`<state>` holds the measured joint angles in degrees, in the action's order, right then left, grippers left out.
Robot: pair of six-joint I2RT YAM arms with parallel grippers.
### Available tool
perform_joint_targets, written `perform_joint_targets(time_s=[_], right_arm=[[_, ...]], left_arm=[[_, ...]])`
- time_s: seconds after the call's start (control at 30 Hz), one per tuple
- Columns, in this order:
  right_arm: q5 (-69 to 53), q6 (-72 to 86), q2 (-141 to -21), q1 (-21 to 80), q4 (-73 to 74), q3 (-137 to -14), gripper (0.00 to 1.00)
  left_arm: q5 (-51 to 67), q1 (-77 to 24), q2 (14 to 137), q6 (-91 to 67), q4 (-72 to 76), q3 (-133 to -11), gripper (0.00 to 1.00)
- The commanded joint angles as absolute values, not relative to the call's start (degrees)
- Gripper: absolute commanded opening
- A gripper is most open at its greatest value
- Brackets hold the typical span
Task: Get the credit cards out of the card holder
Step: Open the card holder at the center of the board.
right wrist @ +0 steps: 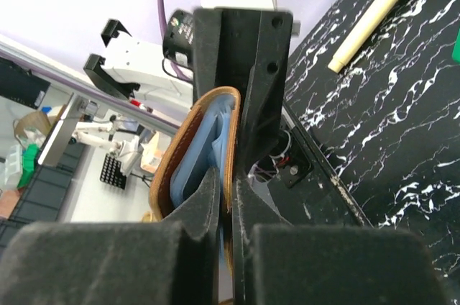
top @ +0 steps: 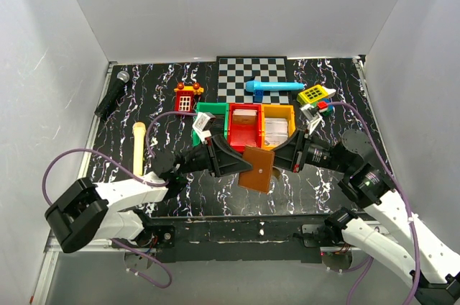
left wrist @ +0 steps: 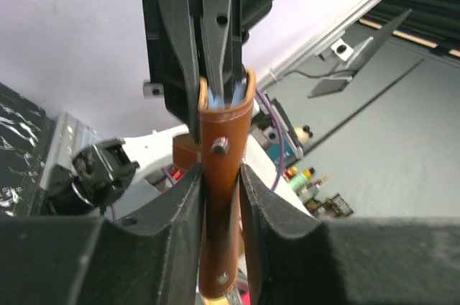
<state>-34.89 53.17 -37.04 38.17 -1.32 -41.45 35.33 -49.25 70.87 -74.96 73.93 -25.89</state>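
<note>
While we hang over the middle of the table, we've got the card holder (top: 257, 170) up in the air, right at 6 o'clock from the red bin (top: 232, 129). Our left gripper (top: 243, 167) sits on its 9 o'clock side, fingers (left wrist: 188, 197) squeezed tight on the brown leather from both sides. Our right gripper (top: 277, 159) is at 3 o'clock, fingers nearly together, pinching one flap by its edge. Pale blue inner panels (right wrist: 208, 150) peek out between the flaps. We can't tell if any card shows. A wooden stick (top: 139, 148) lies way off at 9 o'clock.
</note>
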Motion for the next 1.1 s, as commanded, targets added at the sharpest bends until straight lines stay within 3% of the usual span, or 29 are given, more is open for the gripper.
perform_joint_targets(time_s=[0.0,0.1,0.13,0.2,0.27,0.37,0.4,0.57,0.77,1.07], right_arm=[[-40.35,50.72,-38.58,39.73,5.35,-43.59,0.01],[-38.77,48.87,-39.20,39.81,9.39,-45.08,0.01],[-37.28,47.56,-39.55,39.81,12.10,-46.31,0.01],[-34.64,44.31,-40.78,39.81,19.38,-49.29,0.01],[-31.48,42.37,-41.74,39.81,25.99,-51.75,0.01],[-25.95,40.61,-43.06,39.81,32.67,-55.01,0.01],[-24.54,40.08,-43.68,39.90,34.96,-55.98,0.01],[-16.01,39.29,-45.52,40.25,43.23,-59.76,0.01],[-5.82,37.62,-47.98,41.83,51.49,-64.42,0.01],[2.02,37.44,-50.89,45.52,53.00,-65.21,0.01]], left_arm=[[27.33,-48.87,66.98,-70.76,70.77,-28.92,0.31],[26.20,-48.87,64.61,-66.81,62.34,-29.36,0.48],[24.71,-48.95,63.56,-65.32,59.62,-28.92,0.60],[20.85,-49.30,61.27,-63.03,55.30,-27.34,0.66],[17.07,-50.27,59.34,-60.66,52.93,-25.67,0.82],[13.99,-52.02,57.14,-56.79,48.79,-24.96,0.86],[13.02,-52.81,56.69,-55.56,46.78,-25.22,0.98],[9.23,-58.53,59.14,-49.31,38.85,-29.09,0.98],[8.44,-61.26,63.89,-50.45,42.36,-29.36,0.98],[3.52,-65.21,67.67,-45.27,32.09,-37.43,0.98]])
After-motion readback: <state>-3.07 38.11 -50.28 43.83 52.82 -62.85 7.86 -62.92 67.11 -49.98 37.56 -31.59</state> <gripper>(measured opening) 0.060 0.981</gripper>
